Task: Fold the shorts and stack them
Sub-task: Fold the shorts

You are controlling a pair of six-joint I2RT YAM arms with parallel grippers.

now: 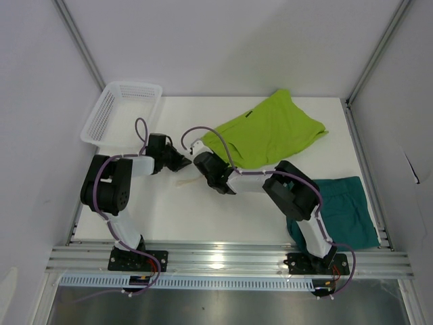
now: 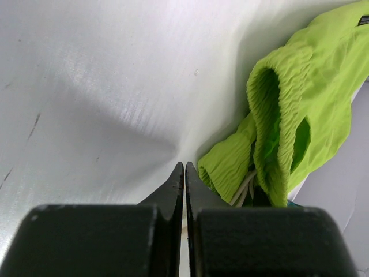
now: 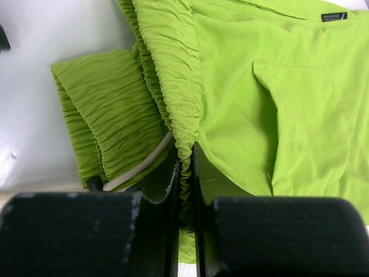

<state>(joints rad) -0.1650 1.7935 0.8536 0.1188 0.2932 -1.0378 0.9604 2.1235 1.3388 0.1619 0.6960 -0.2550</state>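
The lime yellow-green shorts (image 1: 270, 128) lie spread at the back middle of the table. My right gripper (image 1: 201, 162) is shut on their gathered waistband (image 3: 173, 86) at the left end, with a pale drawstring (image 3: 141, 167) hanging beside the fingers. My left gripper (image 1: 186, 161) is shut and empty just left of that waistband (image 2: 277, 127), close to the right gripper. The dark teal green shorts (image 1: 342, 206) lie folded at the front right, partly hidden behind the right arm.
A white mesh basket (image 1: 111, 115) stands at the back left corner. White walls with metal posts close in the table on three sides. A metal rail runs along the near edge by the arm bases.
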